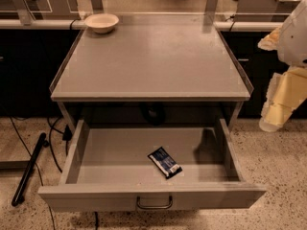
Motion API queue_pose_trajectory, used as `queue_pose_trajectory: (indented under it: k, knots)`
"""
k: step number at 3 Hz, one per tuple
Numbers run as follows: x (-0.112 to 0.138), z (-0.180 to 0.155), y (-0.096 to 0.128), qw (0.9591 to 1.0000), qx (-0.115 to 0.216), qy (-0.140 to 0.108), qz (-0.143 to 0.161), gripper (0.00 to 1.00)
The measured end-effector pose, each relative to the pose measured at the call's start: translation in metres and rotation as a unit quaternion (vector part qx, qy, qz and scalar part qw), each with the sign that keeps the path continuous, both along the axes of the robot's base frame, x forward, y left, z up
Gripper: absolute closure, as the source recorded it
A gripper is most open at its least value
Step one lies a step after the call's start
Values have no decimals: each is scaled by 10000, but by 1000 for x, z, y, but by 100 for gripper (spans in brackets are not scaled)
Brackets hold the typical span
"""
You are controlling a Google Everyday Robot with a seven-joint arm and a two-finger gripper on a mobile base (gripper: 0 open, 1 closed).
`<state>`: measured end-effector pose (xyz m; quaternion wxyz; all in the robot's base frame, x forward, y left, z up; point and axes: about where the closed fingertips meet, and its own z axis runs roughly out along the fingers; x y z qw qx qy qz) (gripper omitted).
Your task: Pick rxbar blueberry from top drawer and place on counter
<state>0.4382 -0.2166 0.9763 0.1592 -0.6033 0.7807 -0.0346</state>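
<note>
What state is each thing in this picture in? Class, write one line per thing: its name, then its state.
top drawer: pulled open.
rxbar blueberry: lying flat and askew on the drawer floor, near the front.
counter: bears the bowl at its back left corner.
bowl: upright, looks empty.
gripper: right of the counter, outside the drawer, apart from the bar.

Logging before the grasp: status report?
Claw hangs right of open grey metal drawer, outside it. Navy-blue wrapped snack bar flat inside, front-centre. Nothing over it.
</note>
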Motion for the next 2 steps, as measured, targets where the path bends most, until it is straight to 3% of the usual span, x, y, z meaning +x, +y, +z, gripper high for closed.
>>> queue_pose_trajectory:
  k: [1,2]
  knots:
    - [0,0,0,10000,0,-3,-1,0]
    - [0,-1,2,10000,13,-50,-54,27]
